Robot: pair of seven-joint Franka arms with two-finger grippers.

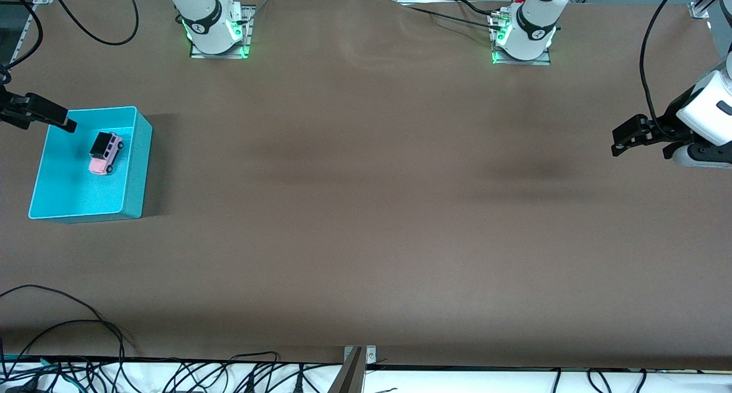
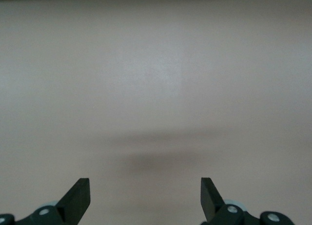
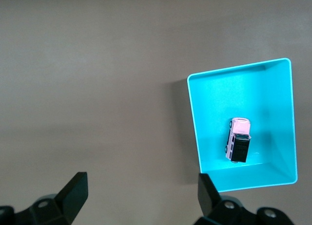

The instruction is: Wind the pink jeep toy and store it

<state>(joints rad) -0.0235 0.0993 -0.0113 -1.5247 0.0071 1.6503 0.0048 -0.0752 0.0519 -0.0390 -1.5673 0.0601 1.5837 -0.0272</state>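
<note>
— One pink jeep toy on my screens, and it sits inside the turquoise bin, on the bin floor, toward the wall that lies farther from the front camera. Black roof up, wheels down.

— Is anything touching it?

— No, I see it lying free. In the right wrist view the pink jeep toy has bare turquoise floor all round it, and the turquoise bin stands upright on the brown table at the right arm's end.

— Where is the right gripper?

— I have the right gripper up in the air beside the bin, at the corner farthest from the front camera. It holds nothing. The right wrist view shows the right gripper with its fingers spread wide apart, bare table between them and the bin off to one side.

— And the other arm?

— The left arm waits at its own end of the table, well apart from the bin. I see the left gripper hanging over bare table. In the left wrist view the left gripper also has its fingers apart, with nothing between them.
</note>
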